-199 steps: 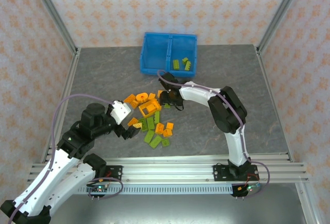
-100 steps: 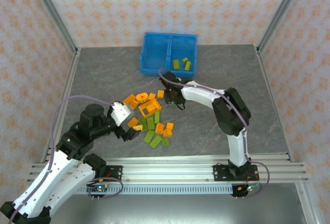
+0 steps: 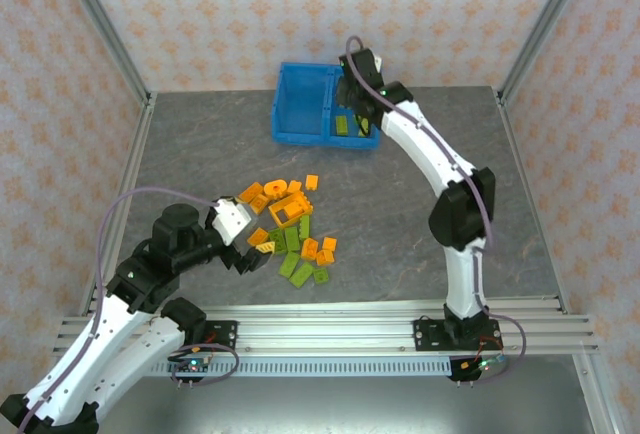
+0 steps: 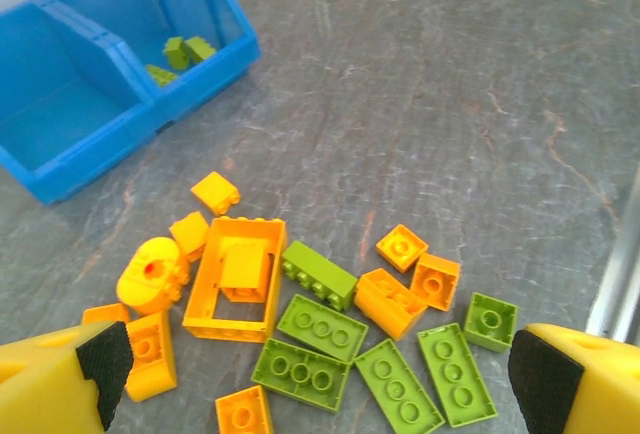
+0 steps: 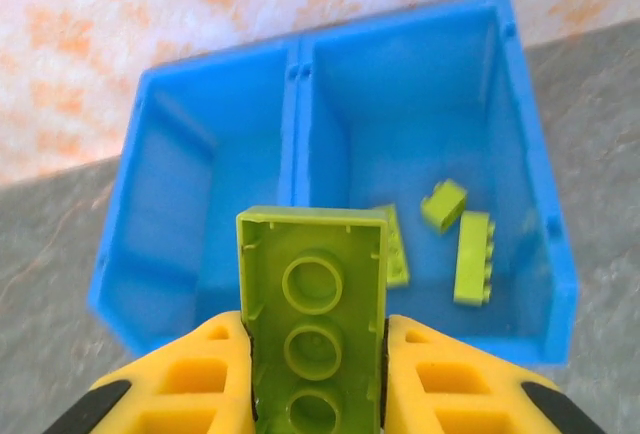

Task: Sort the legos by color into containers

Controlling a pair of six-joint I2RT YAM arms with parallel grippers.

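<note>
Your right arm has swung off the heap since a second ago and now stretches to the 12 o'clock end of the tabletop [image 3: 200, 154], with the right tool [image 3: 354, 94] up over the blue bin [image 3: 300, 136]. Back then it was down at the heap's 1 o'clock edge with the jaws half closed. Now it's clamped on a lime green brick [image 5: 312, 294], hollow underside toward the wrist camera, with a yellow finger [image 5: 440, 364] pressed on each long side. From that wrist view the brick hangs in front of the divider [image 5: 297, 134], a touch toward the right compartment [image 5: 420, 124], and clear of the bin. Three lime green pieces [image 5: 472, 254] already lie in that compartment, toward its 6 o'clock wall.

Your left arm hasn't budged. The left tool [image 3: 250, 254] is spread wide at about 8 o'clock of the heap, and its wrist view looks down on the bricks between the two pads [image 4: 100, 359].

The rest of the legos [image 3: 290, 229] sit mid-tabletop, orange and green mixed together. The orange hollow square piece [image 4: 235, 279] is on the heap's 12 o'clock side with a small orange brick inside its frame. One little orange brick [image 3: 311, 182] sits apart at 1 o'clock
</note>
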